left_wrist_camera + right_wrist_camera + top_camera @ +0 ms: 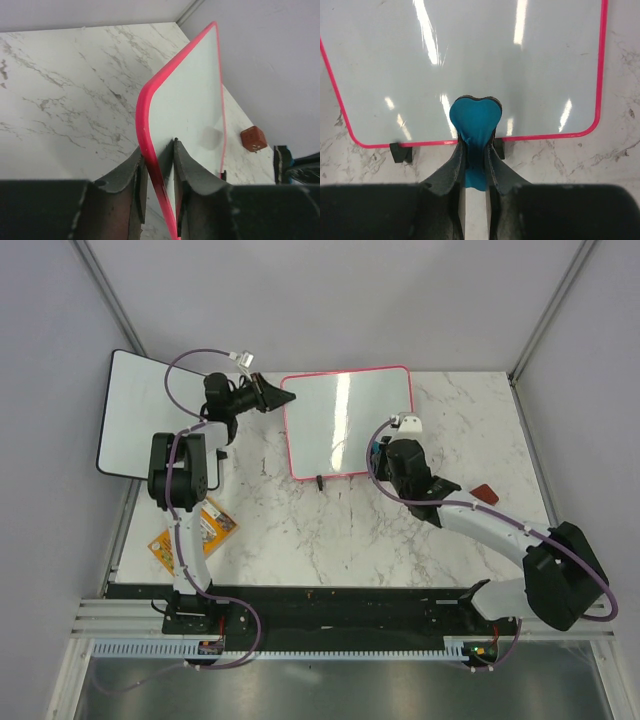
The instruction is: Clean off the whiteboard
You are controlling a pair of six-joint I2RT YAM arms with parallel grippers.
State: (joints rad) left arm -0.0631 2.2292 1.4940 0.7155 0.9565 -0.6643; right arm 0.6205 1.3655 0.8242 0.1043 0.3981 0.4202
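Wiping step, seemingly: left pincer [159, 150] clamps the whiteboard [192, 95] rim; right pincer [476, 148] grips a blue heart-shaped eraser [475, 116] at its lower rim. Next: press, sweep.

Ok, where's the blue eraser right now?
The eraser is centre frame in the right wrist view, pinched in the right gripper, at the near edge of the pink-rimmed whiteboard.

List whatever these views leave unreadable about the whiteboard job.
- Any marks on the whiteboard: glare streaks wash its surface in the top and right wrist views.
- Whether the blue pad in the right tool touches the board: the right wrist view looks head-on.
- The orange packet: partly covered by the left arm, top view.
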